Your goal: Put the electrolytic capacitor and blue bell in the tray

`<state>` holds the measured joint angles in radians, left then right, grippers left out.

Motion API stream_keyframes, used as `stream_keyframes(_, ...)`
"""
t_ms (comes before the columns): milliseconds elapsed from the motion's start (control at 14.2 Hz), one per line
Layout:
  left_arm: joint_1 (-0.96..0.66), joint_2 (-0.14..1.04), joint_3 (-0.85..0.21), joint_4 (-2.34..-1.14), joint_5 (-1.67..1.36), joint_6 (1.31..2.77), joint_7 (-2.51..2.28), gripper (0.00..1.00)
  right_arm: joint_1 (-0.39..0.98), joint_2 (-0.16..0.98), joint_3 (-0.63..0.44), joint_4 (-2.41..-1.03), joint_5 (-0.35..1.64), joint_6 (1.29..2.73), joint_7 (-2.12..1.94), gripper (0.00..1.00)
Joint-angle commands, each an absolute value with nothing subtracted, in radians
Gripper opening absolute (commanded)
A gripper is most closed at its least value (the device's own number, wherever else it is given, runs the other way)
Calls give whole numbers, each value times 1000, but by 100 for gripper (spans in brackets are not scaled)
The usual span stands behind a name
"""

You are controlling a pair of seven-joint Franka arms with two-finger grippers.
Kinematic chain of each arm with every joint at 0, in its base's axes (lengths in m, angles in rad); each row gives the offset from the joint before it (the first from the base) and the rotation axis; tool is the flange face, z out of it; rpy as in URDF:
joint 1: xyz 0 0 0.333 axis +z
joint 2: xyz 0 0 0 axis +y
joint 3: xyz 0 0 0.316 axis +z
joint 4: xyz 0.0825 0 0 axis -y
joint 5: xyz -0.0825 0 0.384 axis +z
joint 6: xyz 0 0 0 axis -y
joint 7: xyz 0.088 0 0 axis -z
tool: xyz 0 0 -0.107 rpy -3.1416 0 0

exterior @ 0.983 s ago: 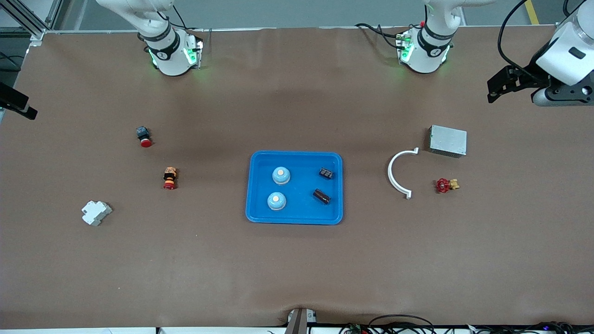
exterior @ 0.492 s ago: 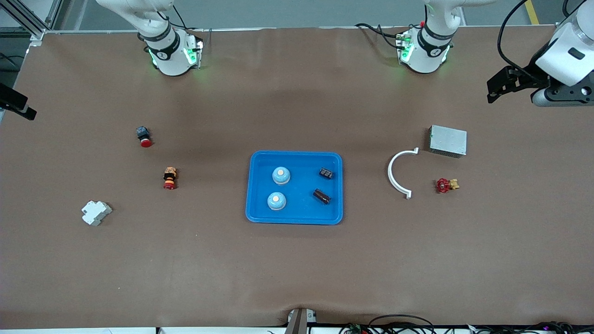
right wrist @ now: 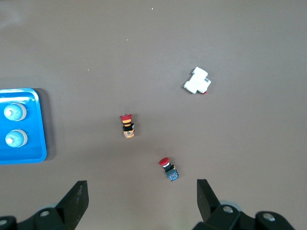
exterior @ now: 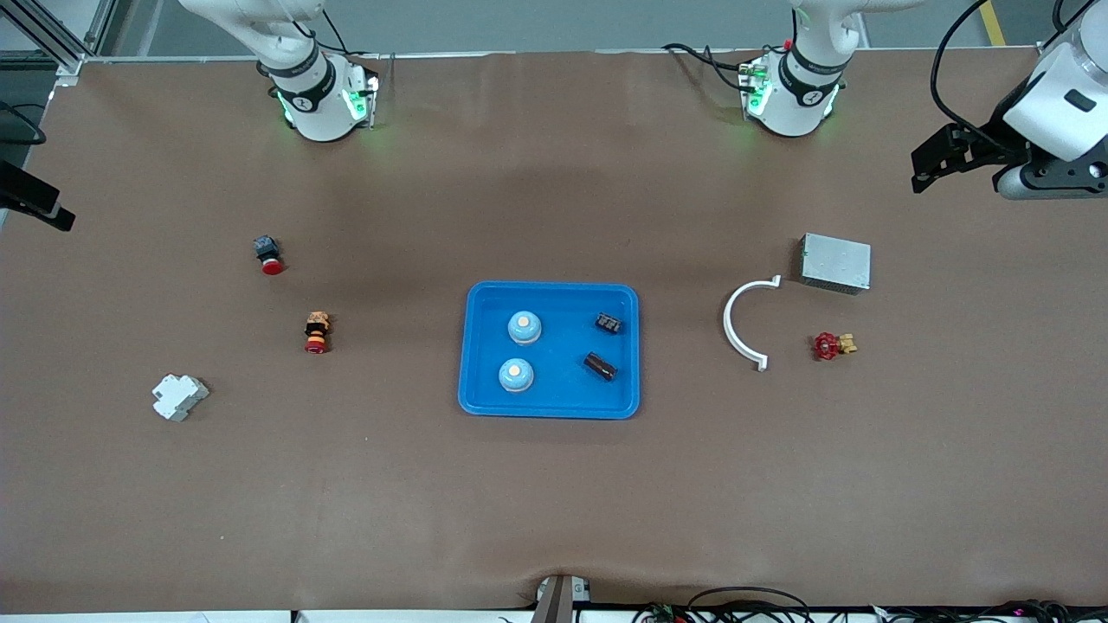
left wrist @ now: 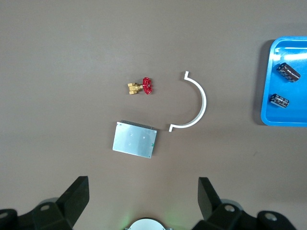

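Observation:
The bright blue tray (exterior: 485,405) lies mid-table. Two blue bells (exterior: 524,326) (exterior: 516,375) stand in its half toward the right arm's end. Two dark electrolytic capacitors (exterior: 608,324) (exterior: 600,366) lie in its other half. My left gripper (exterior: 930,164) hangs open and empty high over the left arm's end of the table; its wrist view shows the tray's rim (left wrist: 266,96) and both capacitors (left wrist: 288,71). My right gripper (exterior: 35,203) is at the right arm's end of the table, open (right wrist: 141,199) and empty, with the bells (right wrist: 14,112) in its wrist view.
Toward the left arm's end lie a white curved clip (exterior: 736,324), a grey metal box (exterior: 835,262) and a red-handled brass valve (exterior: 831,345). Toward the right arm's end are two red push buttons (exterior: 268,253) (exterior: 317,333) and a white breaker (exterior: 179,396).
Both grippers have stayed still at the table's two ends. Nothing on the table has moved.

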<state>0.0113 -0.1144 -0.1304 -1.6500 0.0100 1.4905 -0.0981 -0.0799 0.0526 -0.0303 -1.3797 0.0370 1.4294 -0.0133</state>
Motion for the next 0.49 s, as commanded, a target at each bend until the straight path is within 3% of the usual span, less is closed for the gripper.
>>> stream_keyframes(0, 20, -117, -133, -1644, 3, 1491, -84, 100, -100, 34, -18, -1401, 41, 1437, -25, 100)
stream_keyframes(421, 21, -118, -133, -1651, 2, 1491, -83, 100, -100, 34, -18, -1401, 41, 1437, -25, 100)
